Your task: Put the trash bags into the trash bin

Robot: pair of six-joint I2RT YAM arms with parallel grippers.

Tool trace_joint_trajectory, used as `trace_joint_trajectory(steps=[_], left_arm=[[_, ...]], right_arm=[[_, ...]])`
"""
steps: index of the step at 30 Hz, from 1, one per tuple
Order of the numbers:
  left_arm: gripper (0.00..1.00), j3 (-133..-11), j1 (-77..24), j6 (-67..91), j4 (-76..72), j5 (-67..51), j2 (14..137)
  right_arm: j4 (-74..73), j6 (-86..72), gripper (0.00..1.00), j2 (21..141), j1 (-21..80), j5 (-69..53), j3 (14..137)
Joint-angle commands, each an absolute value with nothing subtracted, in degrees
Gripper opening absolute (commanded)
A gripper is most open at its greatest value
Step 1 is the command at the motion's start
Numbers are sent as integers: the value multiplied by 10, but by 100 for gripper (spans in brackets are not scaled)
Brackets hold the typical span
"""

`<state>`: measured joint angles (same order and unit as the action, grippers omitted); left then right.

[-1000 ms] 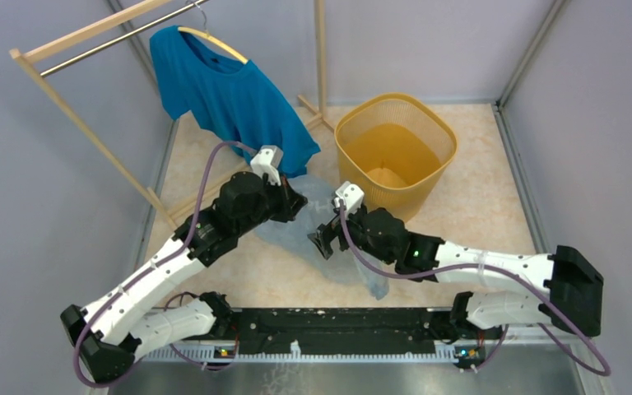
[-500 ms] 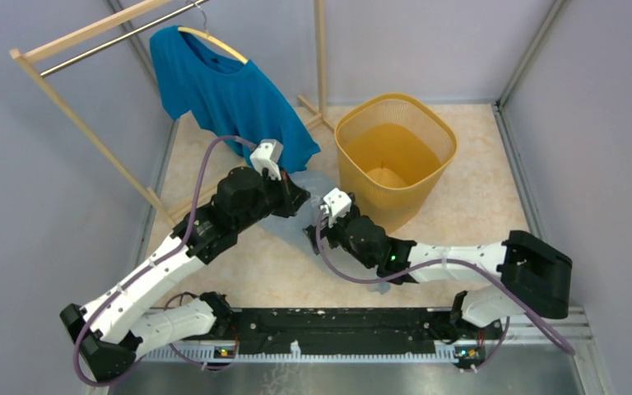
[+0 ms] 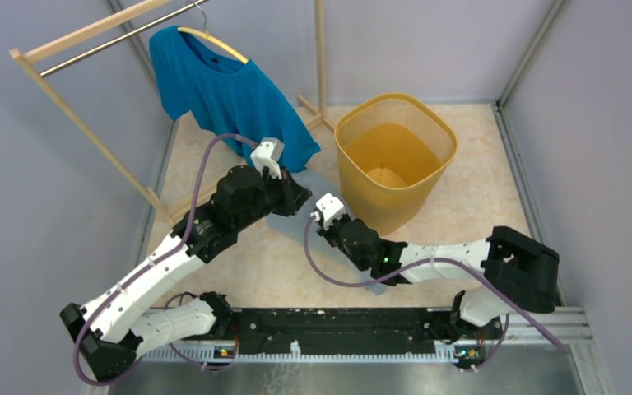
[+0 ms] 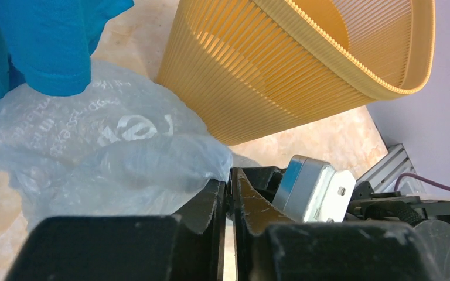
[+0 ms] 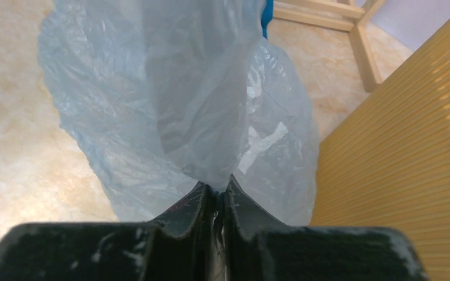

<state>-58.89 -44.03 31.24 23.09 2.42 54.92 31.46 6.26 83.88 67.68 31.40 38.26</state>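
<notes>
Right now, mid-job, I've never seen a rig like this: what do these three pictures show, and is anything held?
Two white-and-black robot arms are bolted at the near edge of a beige table. One picture looks down from above; the other two come from a camera on each wrist. On the table stands a tall yellow mesh-walled plastic bin, near a wooden rack holding a teal-blue T-shirt. A thin, pale blue-grey plastic bag sits beside the bin. The left gripper and the right gripper are each shut on its film.

From above, your two arms hide most of the trash bag, I think; its edges are lost underneath.
</notes>
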Motion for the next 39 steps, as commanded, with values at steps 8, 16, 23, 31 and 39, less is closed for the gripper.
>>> trace_joint_trajectory(steps=[8,16,23,31,39], left_arm=[[98,-669,-440,219,248,98,478],[99,-725,-440,123,215,174,377],[99,-732,-440,108,239,262,357],[99,-682,-440,141,229,210,402],[99,-714,-440,137,207,136,513]], right_arm=[[248,-42,0,722,673,197,451],[23,-40,0,635,631,182,647],[-243,57,0,630,630,316,906],[-434,108,0,623,630,373,1041],[-474,146,0,620,630,385,1061]])
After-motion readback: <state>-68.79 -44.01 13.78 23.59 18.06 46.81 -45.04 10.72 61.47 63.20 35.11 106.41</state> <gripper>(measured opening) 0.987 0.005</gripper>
